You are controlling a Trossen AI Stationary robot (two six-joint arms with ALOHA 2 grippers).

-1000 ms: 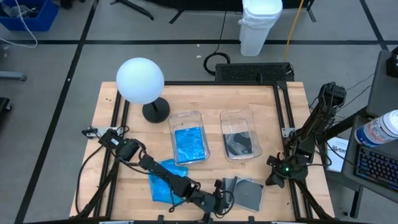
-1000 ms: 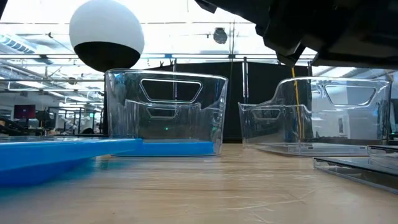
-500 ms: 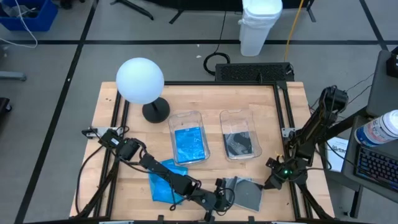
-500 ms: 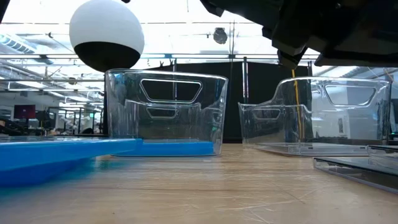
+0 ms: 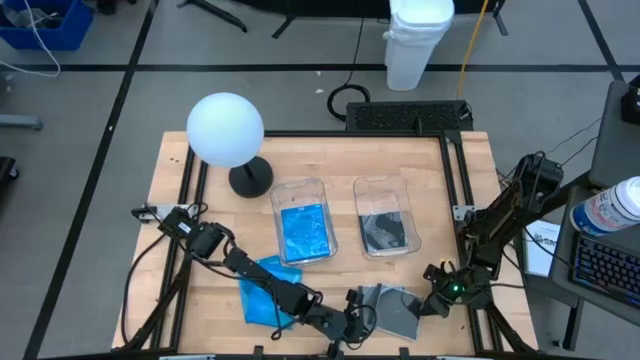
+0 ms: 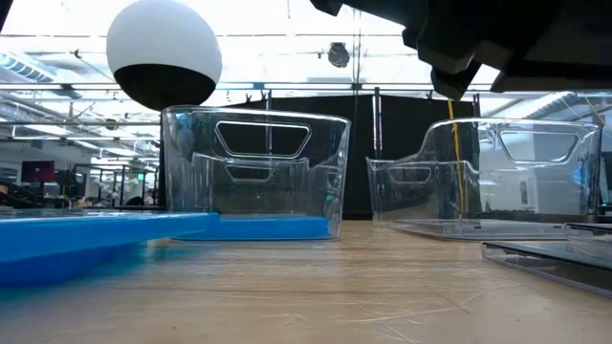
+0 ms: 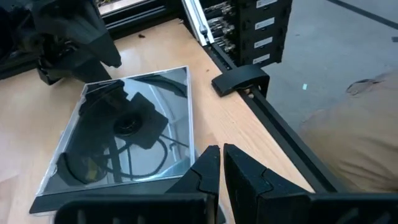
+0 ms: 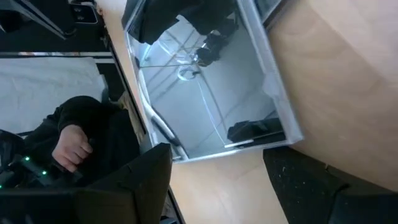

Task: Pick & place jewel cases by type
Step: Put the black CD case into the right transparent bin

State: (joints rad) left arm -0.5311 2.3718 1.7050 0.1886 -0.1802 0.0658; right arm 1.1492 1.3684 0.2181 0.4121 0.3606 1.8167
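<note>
blue cases (image 5: pixel 303 232) and dark cases (image 5: pixel 385 230) sit binned; blue (image 5: pixel 262 290) and dark (image 5: pixel 395 308) wait near the table's front edge. left gripper (image 7: pixel 219 163) fingers clenched, right gripper (image 5: pixel 432 300) fingers released.

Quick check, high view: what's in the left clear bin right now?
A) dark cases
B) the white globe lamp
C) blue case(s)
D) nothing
C: the left bin shows blue jewel case on its floor, while the dark ones lie in the right bin.

Two clear bins (image 5: pixel 301 218) (image 5: pixel 385 215), two robot arms (image 5: pixel 255 277) (image 5: pixel 495 225), and one globe lamp (image 5: pixel 226 130) are seen on the surface (image 5: pixel 330 160).
</note>
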